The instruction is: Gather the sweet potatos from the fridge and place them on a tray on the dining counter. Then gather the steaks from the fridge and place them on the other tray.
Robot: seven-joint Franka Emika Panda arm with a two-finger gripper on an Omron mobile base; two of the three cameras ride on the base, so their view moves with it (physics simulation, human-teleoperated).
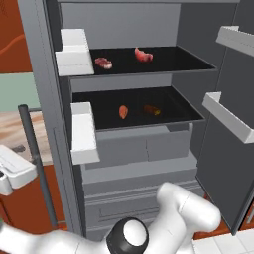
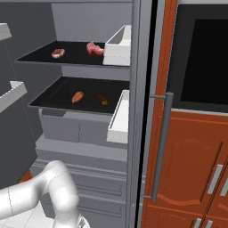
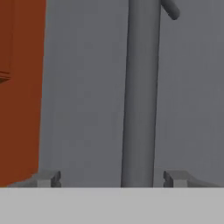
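Your gripper [image 3: 112, 179] stands with its jaws wide, one tip on each side of the fridge's bar handle [image 3: 140, 94] and gripping nothing; the bar runs up between them, which suits a hand that opens a door by its handle. Beyond it is the grey door face, with red-brown cabinet [image 3: 19, 87] at the edge. The fridge [image 1: 139, 163] is open, both doors swung out. Two sweet potatos [image 1: 123, 111] lie well apart on the lower shelf, one bright orange, one darker [image 1: 152, 109]. Two steaks [image 1: 103, 63] sit on the shelf above. You will likely need to reach for the lower shelf first.
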